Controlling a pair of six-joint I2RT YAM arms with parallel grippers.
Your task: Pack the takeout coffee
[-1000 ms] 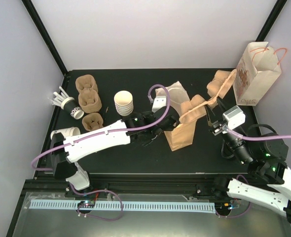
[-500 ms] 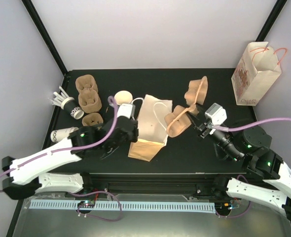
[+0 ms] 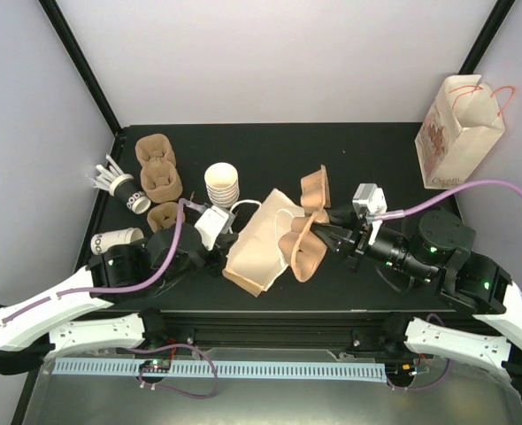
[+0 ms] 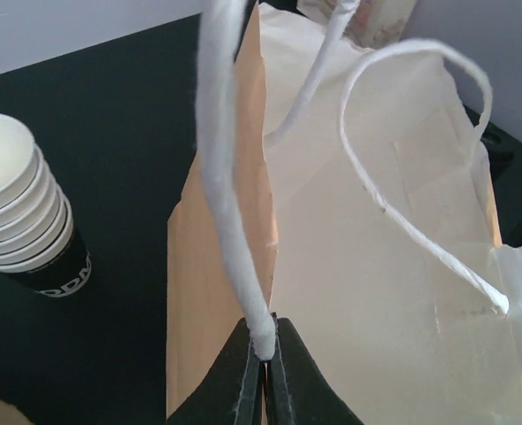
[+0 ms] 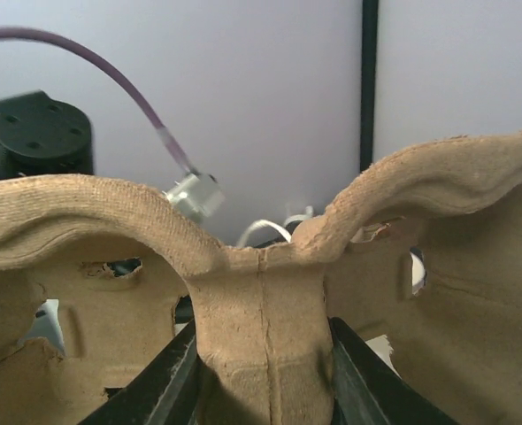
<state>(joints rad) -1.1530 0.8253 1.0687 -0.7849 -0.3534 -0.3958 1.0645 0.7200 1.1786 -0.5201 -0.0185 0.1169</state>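
My left gripper [image 3: 223, 239] [image 4: 267, 352] is shut on the white cord handle [image 4: 230, 204] of a tan paper bag [image 3: 259, 248] [image 4: 376, 292], which lies tilted at table centre. My right gripper [image 3: 330, 230] [image 5: 263, 359] is shut on the middle rib of a brown pulp cup carrier [image 3: 303, 228] [image 5: 261, 292] and holds it on edge against the bag's right side. A stack of white paper cups with a dark band [image 3: 222, 183] [image 4: 26, 226] stands behind the bag. One white cup [image 3: 119, 239] lies on its side at the left. No black lids show.
Several pulp carriers [image 3: 159, 177] sit at the back left. A dark cup holding white stirrers [image 3: 124, 190] lies beside them. A printed paper bag [image 3: 456, 133] stands at the back right corner. The table's front edge runs just below both arms.
My left gripper has drawn the tan bag left and toward the near edge. My right gripper has carried the pulp carrier left, up against the bag.
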